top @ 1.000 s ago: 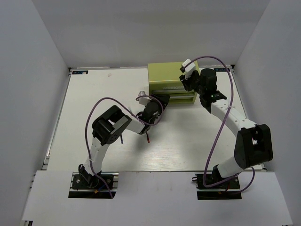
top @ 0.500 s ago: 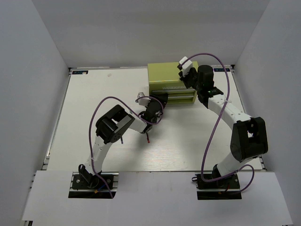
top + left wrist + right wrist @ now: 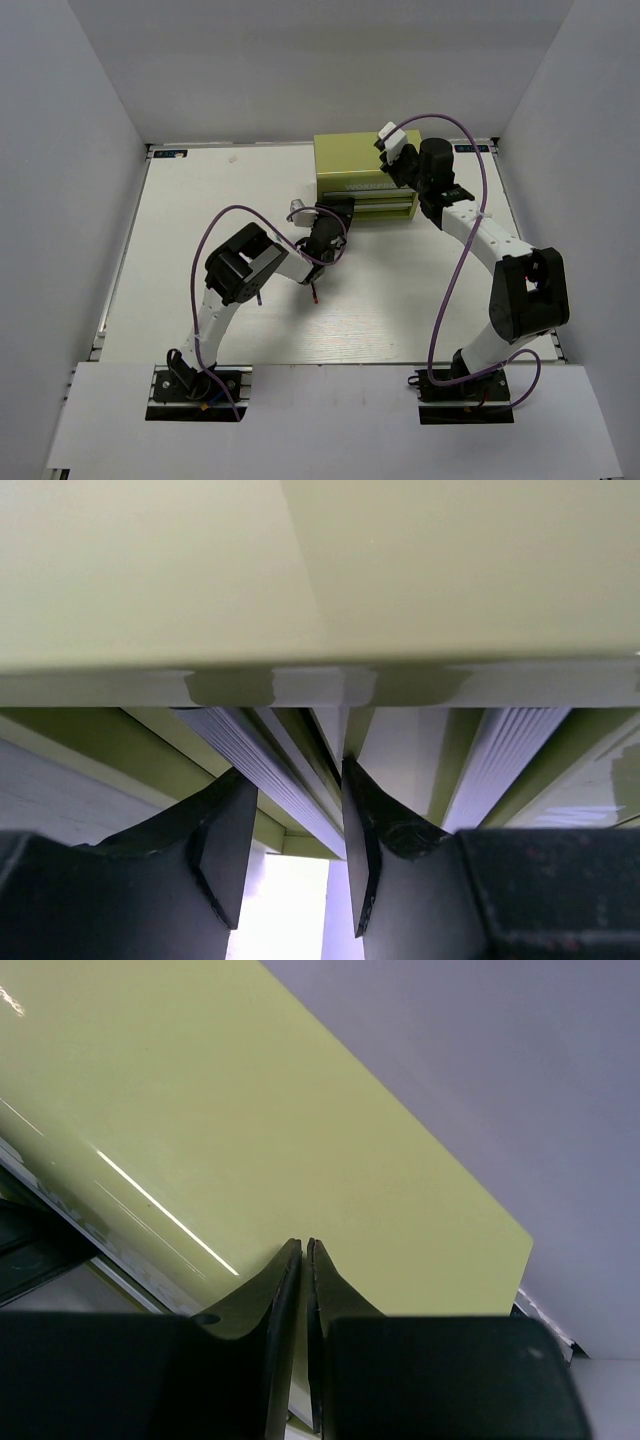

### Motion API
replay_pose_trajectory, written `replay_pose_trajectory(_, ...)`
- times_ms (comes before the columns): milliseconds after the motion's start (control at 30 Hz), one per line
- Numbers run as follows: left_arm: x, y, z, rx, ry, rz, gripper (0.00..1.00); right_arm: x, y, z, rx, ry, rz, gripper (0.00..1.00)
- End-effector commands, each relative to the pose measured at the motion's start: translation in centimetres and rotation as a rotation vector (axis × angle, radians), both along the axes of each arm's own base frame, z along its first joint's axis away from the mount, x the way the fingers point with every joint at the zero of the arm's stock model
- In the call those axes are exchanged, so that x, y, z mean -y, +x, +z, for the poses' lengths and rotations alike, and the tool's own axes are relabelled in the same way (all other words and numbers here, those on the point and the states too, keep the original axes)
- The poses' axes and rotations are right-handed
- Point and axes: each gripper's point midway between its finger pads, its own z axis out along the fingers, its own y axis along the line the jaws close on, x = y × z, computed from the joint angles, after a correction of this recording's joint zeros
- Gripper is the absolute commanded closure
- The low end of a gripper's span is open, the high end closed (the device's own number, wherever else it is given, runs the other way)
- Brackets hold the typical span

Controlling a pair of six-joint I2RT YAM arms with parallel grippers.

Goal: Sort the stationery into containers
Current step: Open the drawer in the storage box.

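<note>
From above and behind the arm bases, my top view looks down on the whole table [image 3: 200, 200] from afar. My left wrist view sits tight against the front of the drawer chest [image 3: 300, 570], just beyond the left fingers [image 3: 225, 840]. My right one skims its top past the right fingers [image 3: 270, 1305]. All three share that chest.

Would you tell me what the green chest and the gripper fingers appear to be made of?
Chest: probably painted metal or glossy plastic; smooth olive surface with sharp streak highlights. Fingers: likely matte black plastic; dull, faintly grainy.
</note>
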Motion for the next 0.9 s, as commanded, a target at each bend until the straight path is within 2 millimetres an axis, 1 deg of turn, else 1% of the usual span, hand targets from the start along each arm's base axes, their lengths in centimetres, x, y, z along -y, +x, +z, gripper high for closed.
replay_pose_trajectory(0,-0.1,0.2,1.4,0.022,-0.062,0.031,0.51,0.6,-0.5,-3.0,-0.094,-0.048,-0.008,0.88)
replay_pose_trajectory(67,-0.2,0.2,1.1,0.014,-0.055,0.031,0.51,0.6,-0.6,-3.3,-0.101,-0.056,-0.007,0.88)
replay_pose_trajectory(133,-0.2,0.1,0.9,0.006,-0.058,0.032,0.55,0.5,-0.5,-3.2,-0.099,-0.057,-0.006,0.88)
replay_pose_trajectory(167,-0.2,0.1,0.7,-0.004,-0.058,0.033,0.59,0.6,-0.5,-3.2,-0.101,-0.058,-0.007,0.89)
replay_pose_trajectory(200,-0.2,0.1,0.7,-0.004,-0.058,0.033,0.61,0.6,-0.5,-3.1,-0.099,-0.057,-0.009,0.89)
replay_pose_trajectory(233,-0.2,0.1,0.7,-0.004,-0.058,0.033,0.63,0.7,-0.4,-3.5,-0.105,-0.061,-0.009,0.89)
replay_pose_trajectory(300,-0.2,0.1,0.7,-0.006,-0.067,0.034,0.65,0.8,-0.3,-3.4,-0.108,-0.063,-0.017,0.89)
replay_pose_trajectory(333,-0.2,0.1,0.7,-0.006,-0.067,0.034,0.67,0.7,-0.3,-3.7,-0.118,-0.07,-0.014,0.89)
replay_pose_trajectory(367,0.1,-0.4,0.3,-0.013,-0.06,0.025,0.69,0.8,-0.2,-3.9,-0.126,-0.075,-0.02,0.89)
replay_pose_trajectory(400,0.1,-0.4,0.5,-0.007,-0.066,0.025,0.7,0.8,0.0,-3.5,-0.122,-0.074,-0.021,0.89)
replay_pose_trajectory(467,0.1,-0.6,0.1,-0.014,-0.061,0.016,0.7,0.9,0.0,-3.9,-0.135,-0.081,-0.023,0.89)
replay_pose_trajectory(500,0.1,-0.6,0.3,-0.008,-0.067,0.016,0.72,0.8,0.0,-4.0,-0.142,-0.082,-0.022,0.89)
replay_pose_trajectory(533,-0.1,-0.7,0.0,-0.015,-0.061,0.016,0.72,0.9,0.0,-4.1,-0.145,-0.085,-0.021,0.89)
replay_pose_trajectory(567,0.1,-0.8,0.5,-0.009,-0.068,0.007,0.72,0.8,0.0,-4.2,-0.146,-0.087,-0.021,0.89)
replay_pose_trajectory(667,-0.1,-1.2,-0.4,-0.027,-0.052,-0.003,0.73,0.7,0.0,-4.5,-0.16,-0.093,-0.022,0.89)
replay_pose_trajectory(700,0.3,-1.5,-0.2,-0.021,-0.059,-0.012,0.73,0.9,0.1,-4.8,-0.171,-0.097,-0.024,0.89)
replay_pose_trajectory(733,0.2,-1.7,-0.1,-0.022,-0.058,-0.012,0.73,0.8,0.2,-4.4,-0.165,-0.096,-0.026,0.89)
replay_pose_trajectory(767,0.0,-1.9,-0.6,-0.029,-0.05,-0.012,0.73,0.9,0.2,-4.8,-0.177,-0.1,-0.031,0.89)
replay_pose_trajectory(833,0.0,-2.1,-0.3,-0.025,-0.056,-0.021,0.73,0.8,0.3,-4.7,-0.18,-0.104,-0.028,0.89)
replay_pose_trajectory(867,-0.2,-2.2,-0.6,-0.031,-0.05,-0.021,0.73,1.0,0.4,-4.9,-0.184,-0.107,-0.032,0.89)
